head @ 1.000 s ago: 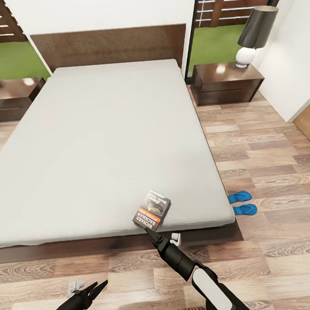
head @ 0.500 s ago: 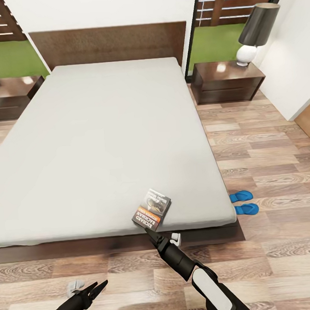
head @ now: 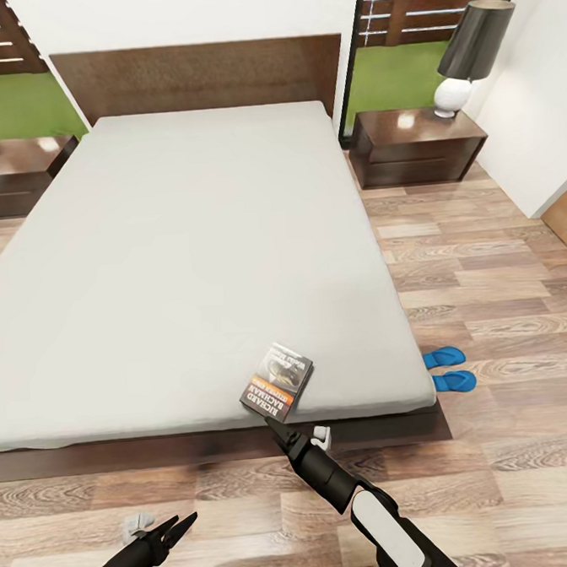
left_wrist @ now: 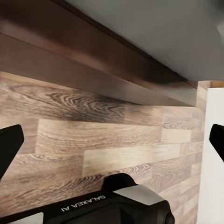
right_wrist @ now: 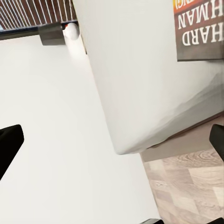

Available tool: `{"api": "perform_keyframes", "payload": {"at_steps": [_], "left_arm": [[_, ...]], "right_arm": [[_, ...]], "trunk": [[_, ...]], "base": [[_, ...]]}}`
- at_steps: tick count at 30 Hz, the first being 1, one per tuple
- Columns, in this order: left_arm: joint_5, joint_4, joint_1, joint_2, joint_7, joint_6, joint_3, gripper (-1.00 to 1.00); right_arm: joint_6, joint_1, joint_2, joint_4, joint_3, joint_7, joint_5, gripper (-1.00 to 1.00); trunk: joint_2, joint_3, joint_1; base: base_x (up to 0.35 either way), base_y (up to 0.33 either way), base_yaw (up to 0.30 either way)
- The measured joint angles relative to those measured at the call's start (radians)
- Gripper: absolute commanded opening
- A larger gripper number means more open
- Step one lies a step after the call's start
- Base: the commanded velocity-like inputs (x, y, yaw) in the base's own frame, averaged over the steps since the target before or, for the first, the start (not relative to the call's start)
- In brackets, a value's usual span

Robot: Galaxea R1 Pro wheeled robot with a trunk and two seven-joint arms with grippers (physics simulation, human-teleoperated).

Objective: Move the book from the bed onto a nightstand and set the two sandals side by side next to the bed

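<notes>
The book [head: 278,381] lies flat on the pale mattress of the bed [head: 187,239], close to its near edge and toward the right corner. My right gripper [head: 275,426] hovers just short of that edge, pointing at the book. In the right wrist view it stands open [right_wrist: 112,144], with the book's orange band [right_wrist: 198,28] ahead of it. My left gripper [head: 180,527] is open low over the floor, facing the bed frame [left_wrist: 93,60]. Two blue sandals [head: 443,357] [head: 453,381] lie side by side on the floor by the bed's right corner.
A dark nightstand [head: 416,151] with a black-shaded lamp [head: 470,46] stands right of the headboard. A second nightstand [head: 10,180] stands on the left. A white wall corner [head: 518,132] juts in at the right. Wood floor runs along the bed's right side.
The view of the room has shifted slightly, so the camera moved. Both grippers keep their places in the picture, while the book and the sandals shift slightly relative to them.
</notes>
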Motion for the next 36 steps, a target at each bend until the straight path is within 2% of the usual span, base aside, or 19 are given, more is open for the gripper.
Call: {"api": "perform_keyframes", "payload": {"at_steps": [36], "left_arm": [[-0.001, 0.000, 0.000, 0.000, 0.001, -0.001, -0.001, 1.00]], "right_arm": [[0.000, 0.000, 0.000, 0.000, 0.000, 0.000, 0.000, 1.00]], "trunk": [[-0.252, -0.113, 0.138]], "base": [[0.000, 0.000, 0.000]]}}
